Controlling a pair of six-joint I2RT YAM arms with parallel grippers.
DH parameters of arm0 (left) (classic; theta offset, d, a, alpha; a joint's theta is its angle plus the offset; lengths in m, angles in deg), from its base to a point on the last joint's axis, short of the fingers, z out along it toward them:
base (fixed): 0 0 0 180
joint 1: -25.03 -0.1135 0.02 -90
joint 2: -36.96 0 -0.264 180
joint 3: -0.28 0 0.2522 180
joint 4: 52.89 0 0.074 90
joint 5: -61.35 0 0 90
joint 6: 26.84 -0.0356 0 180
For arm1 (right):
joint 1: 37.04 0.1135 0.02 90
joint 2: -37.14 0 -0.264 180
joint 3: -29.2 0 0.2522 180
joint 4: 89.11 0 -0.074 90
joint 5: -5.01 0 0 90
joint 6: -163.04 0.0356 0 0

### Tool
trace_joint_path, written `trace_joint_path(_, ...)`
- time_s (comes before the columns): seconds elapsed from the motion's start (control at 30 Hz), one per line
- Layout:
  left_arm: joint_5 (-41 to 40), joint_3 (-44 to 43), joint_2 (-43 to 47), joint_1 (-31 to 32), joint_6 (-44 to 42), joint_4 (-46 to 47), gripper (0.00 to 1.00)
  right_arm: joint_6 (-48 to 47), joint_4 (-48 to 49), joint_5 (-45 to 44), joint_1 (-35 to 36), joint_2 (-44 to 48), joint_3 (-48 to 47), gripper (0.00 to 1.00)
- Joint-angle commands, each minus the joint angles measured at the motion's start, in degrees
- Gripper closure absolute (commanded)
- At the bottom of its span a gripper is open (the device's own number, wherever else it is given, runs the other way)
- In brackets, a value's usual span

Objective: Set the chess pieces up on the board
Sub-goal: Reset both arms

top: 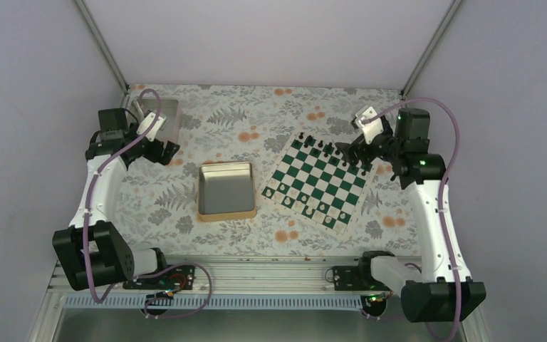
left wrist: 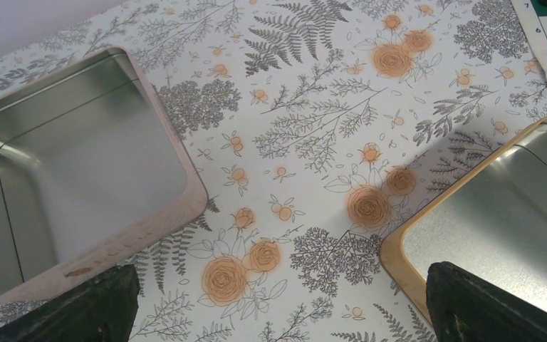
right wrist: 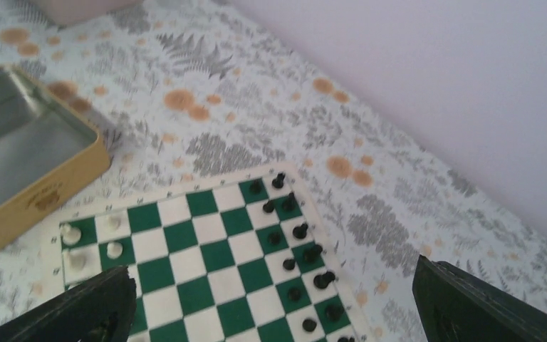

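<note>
Four tiny cream chess pieces (right wrist: 115,249) show in the right wrist view, clustered at one corner of the flat green-and-white chessboard (right wrist: 221,249). Blur hides their types, and the frame cuts off the board's near rows. Small black pieces (right wrist: 300,231) line the opposite edge, roughly two rows deep. From above, more cream pieces sit along the board's near-left edge, too small to count.

Pinkish square tray (left wrist: 192,199): cut off at the left in the left wrist view, part-covered by the arm from above. Gold-rimmed metal tin (top: 226,212) lies between tray and board, on floral cloth (top: 256,114).

Left gripper (left wrist: 279,285) hovers over the cloth between tray and tin, fingers spread wide, nothing held. Right gripper (right wrist: 274,285) hangs tilted over the board's black-piece side, fingers likewise apart, empty.
</note>
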Motion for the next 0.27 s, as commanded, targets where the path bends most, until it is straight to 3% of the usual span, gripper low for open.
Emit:
trace_joint_path(0.0,1.28,-1.36,1.05,0.06,-0.01,-0.07,0.00,8.33,11.67,2.35,0.36,1.88,2.43,0.00)
trace_joint_path(0.23,-1.65,0.43,4.22,-0.03,1.06,3.03,0.00,9.41,14.94,1.58,0.34,2.73,5.14,0.00)
